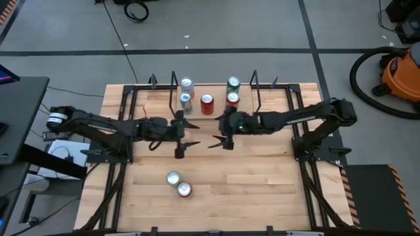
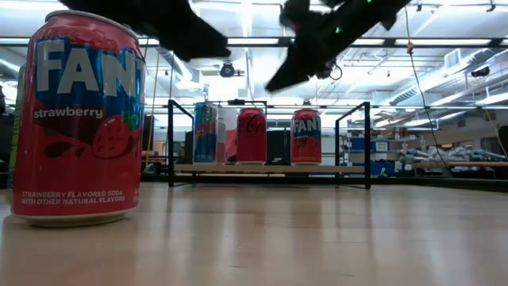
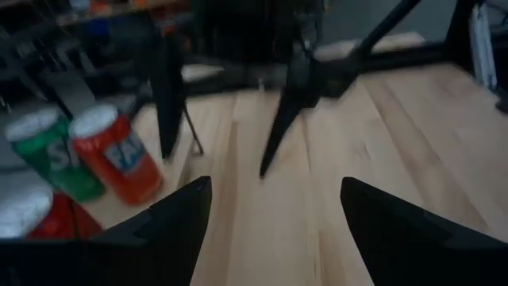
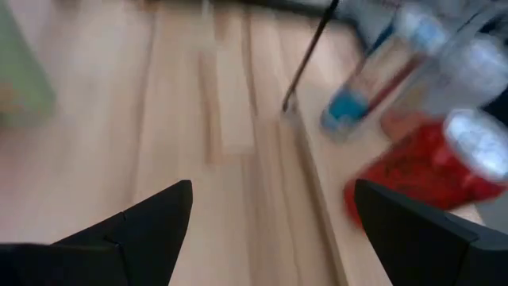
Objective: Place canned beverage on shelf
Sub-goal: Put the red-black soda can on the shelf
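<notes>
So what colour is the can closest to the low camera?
Red strawberry Fanta can, with a blue logo band; low view.

The scene is lit evenly from ceiling strip lights, seen bright in the low view. Only soft shadows are cast on the counter. Both wrist views are smeared by blur, the cans rendered indistinct. The near Fanta can is bowed by lens distortion at the edge.

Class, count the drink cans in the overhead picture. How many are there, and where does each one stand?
7. Five on the shelf: silver-topped, blue, red, green, red-and-white. Two on the near table: green, red. The arms could hide more.
</notes>
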